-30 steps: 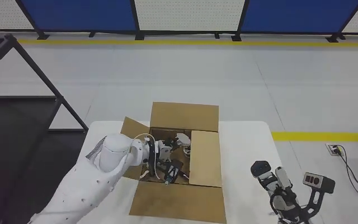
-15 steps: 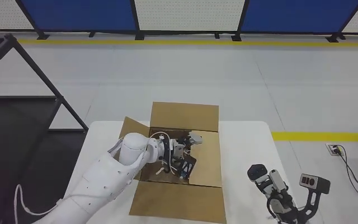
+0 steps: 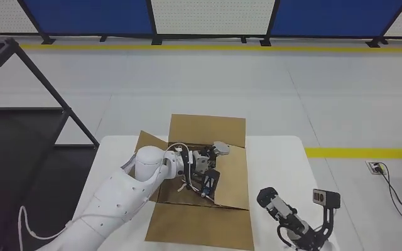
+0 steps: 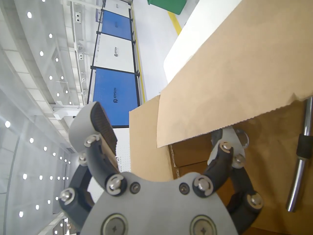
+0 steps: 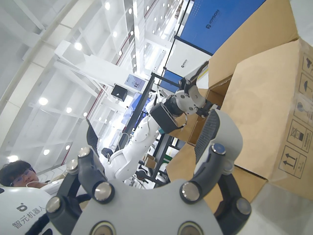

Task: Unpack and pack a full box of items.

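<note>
White table [image 3: 276, 164] under box [image 3: 207, 130]; blue partitions [image 3: 88, 16]

At the middle of the white rectangular table [image 3: 276, 163]: an open brown cardboard box [image 3: 207, 130], with one flap up at the back, one laid out toward the front and the right flap [image 3: 230, 179] folded inward over the opening. Over the far right part of the box: the left gripper [image 3: 215, 154], astride the inner edge of the right flap, one finger above it and the other beneath. Inside the box, under that flap and beside the lower finger: a silver metal rod with a black band [image 4: 299, 157]. Right of the box and apart from it, over the near right part of the table: the right gripper [image 3: 269, 197], turned toward the box's right wall.
</note>
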